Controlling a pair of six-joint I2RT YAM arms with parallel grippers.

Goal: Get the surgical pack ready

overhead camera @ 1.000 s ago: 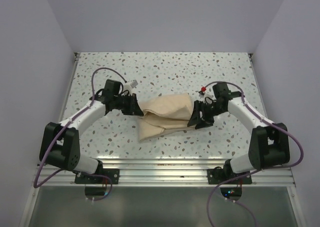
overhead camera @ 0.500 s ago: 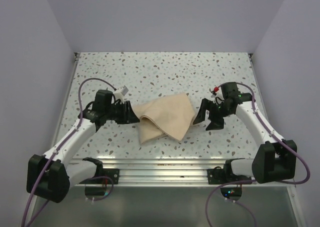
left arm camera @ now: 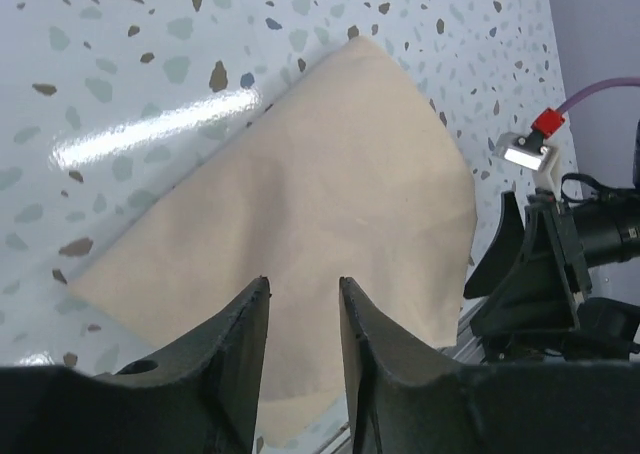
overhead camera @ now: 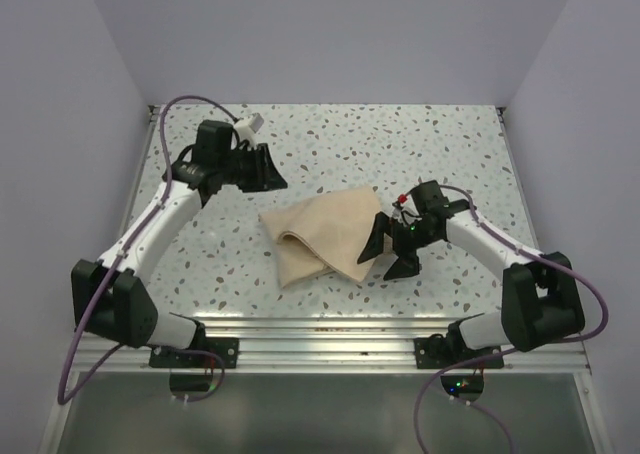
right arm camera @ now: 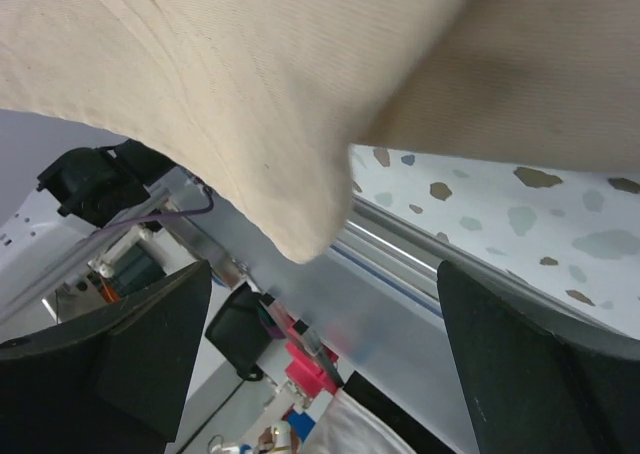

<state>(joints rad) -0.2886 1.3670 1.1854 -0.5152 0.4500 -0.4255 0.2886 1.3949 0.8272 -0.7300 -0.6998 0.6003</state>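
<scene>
The surgical pack shows only as a beige cloth, folded over into a rough triangle and lying at the table's middle. Nothing of its contents can be seen. My left gripper hangs above the table behind and to the left of the cloth, clear of it. In the left wrist view its fingers stand apart with nothing between them, and the cloth lies below. My right gripper is at the cloth's right corner, jaws wide. In the right wrist view the cloth hangs over the open right gripper.
The speckled table is bounded by grey walls at the left, right and back. An aluminium rail with the arm bases runs along the near edge. Purple cables loop off both arms.
The left gripper let go of the cloth's left edge, opened, and rose straight backward. The right gripper opened wider, drew back, then returned to the cloth's right corner. The cloth settled flatter.
</scene>
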